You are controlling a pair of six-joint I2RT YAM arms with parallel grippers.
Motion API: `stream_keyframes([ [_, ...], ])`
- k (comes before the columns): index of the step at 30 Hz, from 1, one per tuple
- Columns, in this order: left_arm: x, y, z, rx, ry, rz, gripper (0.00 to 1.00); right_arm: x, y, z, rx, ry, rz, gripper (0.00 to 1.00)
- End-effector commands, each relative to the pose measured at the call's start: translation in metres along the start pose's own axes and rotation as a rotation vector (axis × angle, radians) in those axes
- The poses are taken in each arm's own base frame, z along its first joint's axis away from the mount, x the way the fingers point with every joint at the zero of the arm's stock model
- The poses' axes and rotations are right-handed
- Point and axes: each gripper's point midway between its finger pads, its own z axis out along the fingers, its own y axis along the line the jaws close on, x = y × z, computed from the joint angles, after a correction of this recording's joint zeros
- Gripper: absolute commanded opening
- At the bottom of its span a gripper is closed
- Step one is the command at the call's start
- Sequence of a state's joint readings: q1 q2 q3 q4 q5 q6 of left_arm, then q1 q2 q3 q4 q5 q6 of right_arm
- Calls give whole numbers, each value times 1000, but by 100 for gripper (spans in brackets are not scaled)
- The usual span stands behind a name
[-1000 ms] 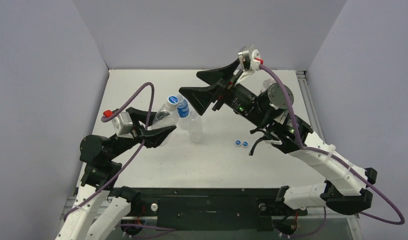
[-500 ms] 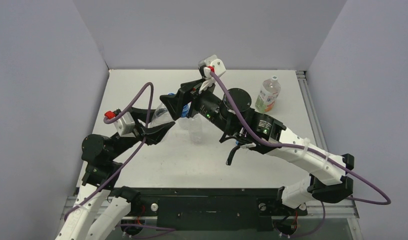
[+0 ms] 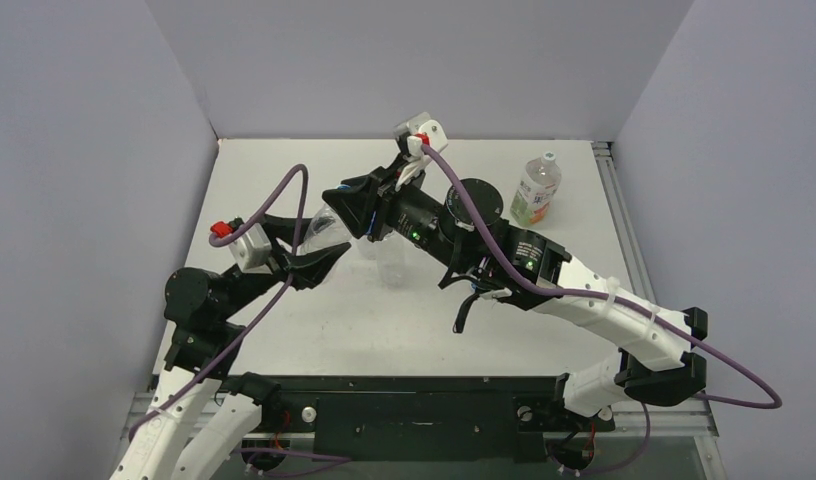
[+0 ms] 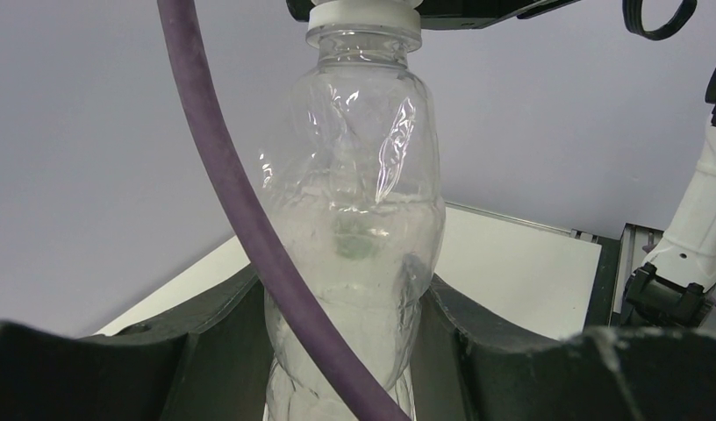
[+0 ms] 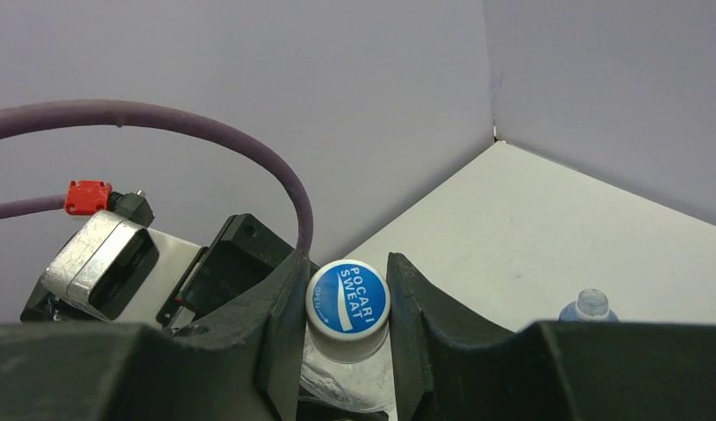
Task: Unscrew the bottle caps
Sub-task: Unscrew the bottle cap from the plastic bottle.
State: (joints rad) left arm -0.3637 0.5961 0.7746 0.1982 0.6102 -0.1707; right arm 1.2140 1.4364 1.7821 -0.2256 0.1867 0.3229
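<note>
The right jaws are pinched on a blue cap (image 5: 347, 298) printed "POCARI SWEAT", one finger pressing each side of it, low in the middle of the right wrist view. The cap sits on the neck of a clear bottle (image 4: 354, 228). The left jaws clamp that bottle's lower body from both sides, at bottom centre of the left wrist view, with a purple cable (image 4: 232, 193) crossing in front.

In the top view this bottle is left of centre and seems lifted off the white desk (image 3: 284, 165), though the arms hide its base. An uncapped bottle (image 5: 590, 307) shows its open neck at the lower right of the right wrist view. Well apart, at the upper right of the top view, an orange-and-green labelled bottle (image 3: 534, 195) stands upright, its white cap (image 3: 549, 157) on.
</note>
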Motion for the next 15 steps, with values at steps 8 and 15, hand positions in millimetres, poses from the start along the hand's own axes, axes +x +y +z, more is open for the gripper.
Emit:
stream_keyframes([
  [8, -15, 17, -5, -127, -33, -15, 4, -25, 28, -25, -341, -123, -71, 0],
  [15, -30, -30, -7, 106, -57, -59, 4, -55, 51, -58, -667, -251, -94, 0],
])
